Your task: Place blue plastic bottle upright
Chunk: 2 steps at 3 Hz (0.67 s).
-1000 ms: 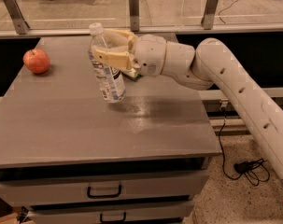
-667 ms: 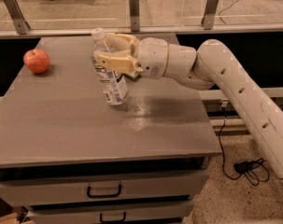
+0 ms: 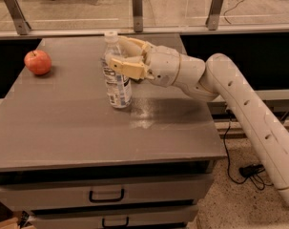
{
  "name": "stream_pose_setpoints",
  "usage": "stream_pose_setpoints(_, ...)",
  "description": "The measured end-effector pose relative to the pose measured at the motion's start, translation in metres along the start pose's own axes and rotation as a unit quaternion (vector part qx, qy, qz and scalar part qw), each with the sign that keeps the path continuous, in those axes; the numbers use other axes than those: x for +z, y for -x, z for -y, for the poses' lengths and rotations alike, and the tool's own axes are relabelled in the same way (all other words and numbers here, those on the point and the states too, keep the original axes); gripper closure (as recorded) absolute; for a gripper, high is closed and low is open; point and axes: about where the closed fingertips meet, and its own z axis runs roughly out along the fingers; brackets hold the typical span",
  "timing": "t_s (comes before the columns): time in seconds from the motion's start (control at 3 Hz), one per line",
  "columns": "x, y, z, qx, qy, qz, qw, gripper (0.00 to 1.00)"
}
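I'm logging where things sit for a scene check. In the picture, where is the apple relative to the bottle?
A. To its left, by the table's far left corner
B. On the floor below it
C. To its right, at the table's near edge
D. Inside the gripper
A: the apple sits by the far left corner of the table, left of the upright bottle, whose upper half the gripper clasps.

No legible text; blue plastic bottle [image 3: 118, 87] label print unreadable. Hand [image 3: 116, 54] clasps bottle above label.

Pincer [image 3: 114, 52] around blue plastic bottle [image 3: 118, 87] tipped it straighter.
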Motion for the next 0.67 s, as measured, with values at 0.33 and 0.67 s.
stream_pose_setpoints(0.33, -0.0066, 0.0009, 0.0026, -0.001, -0.002, 0.009, 1.0000, 0.83)
stream_pose_setpoints(0.67, -0.0037, 0.0015, 0.0013, -0.001, 0.000, 0.009, 1.0000, 0.59)
